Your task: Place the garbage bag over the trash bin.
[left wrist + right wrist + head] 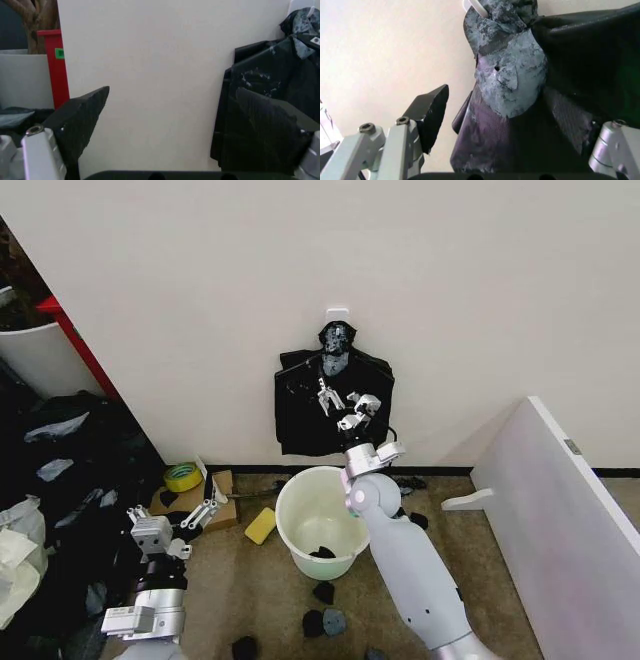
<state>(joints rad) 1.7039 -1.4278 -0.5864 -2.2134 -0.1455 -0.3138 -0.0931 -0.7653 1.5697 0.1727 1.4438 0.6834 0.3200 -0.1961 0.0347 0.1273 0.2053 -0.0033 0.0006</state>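
The trash bin (312,502) is a round white bucket on the floor at the centre, with a small black scrap at its bottom. The garbage bag, a flat black bundle (333,412) with a knotted grey-flecked top (507,75), hangs from a white hook on the wall behind the bin. My right gripper (338,406) is raised against the bundle's front, just under the knot, open, its fingers (431,112) spread with the bundle (560,56) close before them. My left gripper (205,511) is low at the left, open, facing the wall and the bundle (270,112).
A yellow tape roll (183,477), a cardboard box (222,502) and a yellow sponge (260,525) lie left of the bin. Small black scraps (323,621) dot the floor in front. A white panel (560,510) stands at the right, a dark pile (60,480) at the left.
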